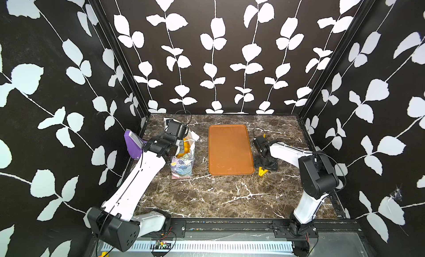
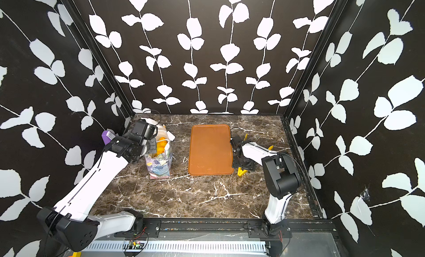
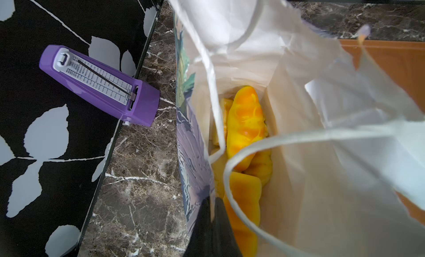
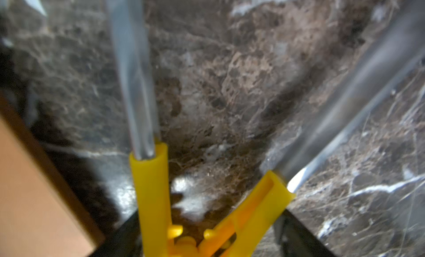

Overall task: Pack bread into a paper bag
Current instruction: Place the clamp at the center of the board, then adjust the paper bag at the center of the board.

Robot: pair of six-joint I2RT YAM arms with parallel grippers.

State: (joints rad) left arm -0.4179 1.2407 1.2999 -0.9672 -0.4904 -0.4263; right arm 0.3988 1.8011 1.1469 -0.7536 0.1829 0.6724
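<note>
The bread (image 3: 246,120) lies in the paper bag (image 1: 182,168), which stands on the bench (image 1: 207,193) directly under the left hand (image 1: 184,149). The metronome (image 3: 99,83) sits left of this hand. The tray (image 1: 230,150) lies between both hands; the tongs (image 4: 151,186) lie under the right hand (image 1: 265,165).

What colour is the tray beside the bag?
The tray is plain orange-brown, clearest in a top view.

The left arm (image 1: 138,180) reaches from the front edge of the bench (image 1: 207,193) toward its far left corner, with the left claw (image 1: 182,149) pinched closed on the rim of the paper bag (image 1: 181,168). The right arm (image 1: 287,153) folds along the right edge, wrist bent down. The right claw (image 1: 265,166) is low over the bench, jaws spread wide.
</note>
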